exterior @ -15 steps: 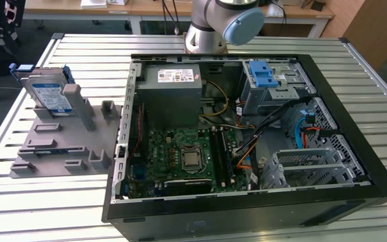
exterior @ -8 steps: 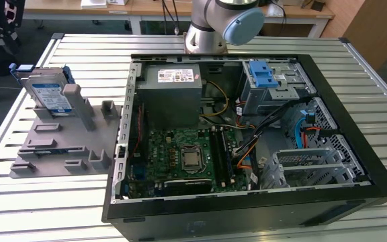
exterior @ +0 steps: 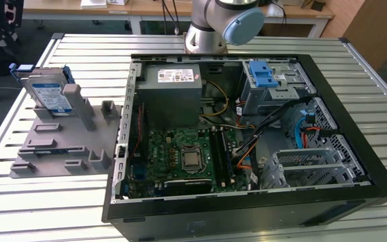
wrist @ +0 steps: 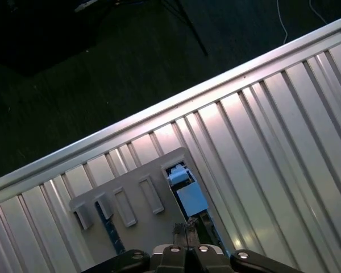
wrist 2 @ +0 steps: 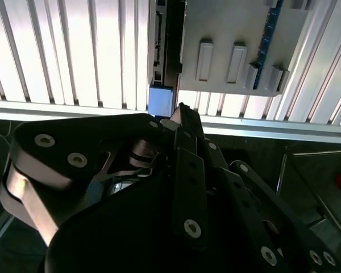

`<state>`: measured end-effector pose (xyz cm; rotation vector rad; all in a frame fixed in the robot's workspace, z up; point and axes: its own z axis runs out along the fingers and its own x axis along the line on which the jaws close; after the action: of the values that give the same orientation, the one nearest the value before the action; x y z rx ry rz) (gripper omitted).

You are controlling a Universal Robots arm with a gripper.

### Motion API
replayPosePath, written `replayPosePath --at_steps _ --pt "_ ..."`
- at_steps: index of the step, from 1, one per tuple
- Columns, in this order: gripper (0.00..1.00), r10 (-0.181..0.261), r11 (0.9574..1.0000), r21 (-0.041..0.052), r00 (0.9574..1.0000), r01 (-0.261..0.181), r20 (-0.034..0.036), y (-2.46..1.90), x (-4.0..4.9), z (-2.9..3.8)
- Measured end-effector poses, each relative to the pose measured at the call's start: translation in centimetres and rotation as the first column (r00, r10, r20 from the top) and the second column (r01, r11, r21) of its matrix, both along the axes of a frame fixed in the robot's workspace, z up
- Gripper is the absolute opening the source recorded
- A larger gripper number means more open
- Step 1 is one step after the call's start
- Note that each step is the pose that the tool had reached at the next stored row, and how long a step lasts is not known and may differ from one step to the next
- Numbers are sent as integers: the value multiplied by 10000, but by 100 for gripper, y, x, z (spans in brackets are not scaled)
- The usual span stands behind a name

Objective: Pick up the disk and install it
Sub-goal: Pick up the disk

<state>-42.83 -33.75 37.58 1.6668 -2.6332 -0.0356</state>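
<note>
**Item 1, the disk** [exterior: 50, 94]: I see it standing on edge in a slot of the grey holder [exterior: 59, 146], at the exterior view's left, outside the computer case [exterior: 355, 166]. A blue plastic carrier frames it. Its white-and-blue label [exterior: 52, 99] faces the camera, but I cannot make out the print. In both wrist views the blue end of its carrier shows ( [wrist: 190, 198], [wrist 2: 161, 100]).

**Item 2, the gripper** ( [wrist: 186, 228], [wrist 2: 182, 111]): the fingertips are pressed together with nothing between them. They point towards the holder ( [wrist: 153, 227], [wrist 2: 227, 28]), and the disk's blue end shows just past them.

**Item 3, the arm** [exterior: 217, 25]: its base stands at the far edge of the case.

**Item 4, the slatted metal table** [exterior: 79, 55]: it carries the holder and the case, side by side.

**Item 5, the case interior**, lying open:
- a grey power-supply box [exterior: 172, 98] bearing a white sticker [exterior: 176, 75], whose writing I cannot read
- a green motherboard [exterior: 173, 151] beneath it
- a blue ridged latch [exterior: 263, 75] towards the exterior view's right
</note>
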Motion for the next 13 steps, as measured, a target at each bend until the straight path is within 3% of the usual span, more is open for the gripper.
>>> replayPosePath --at_steps 7,13 --pt "11 782 9969 -6 9968 -782 187 0 1 -25" --pt "11 1824 9832 -7 9830 -1824 201 0 1 -49"
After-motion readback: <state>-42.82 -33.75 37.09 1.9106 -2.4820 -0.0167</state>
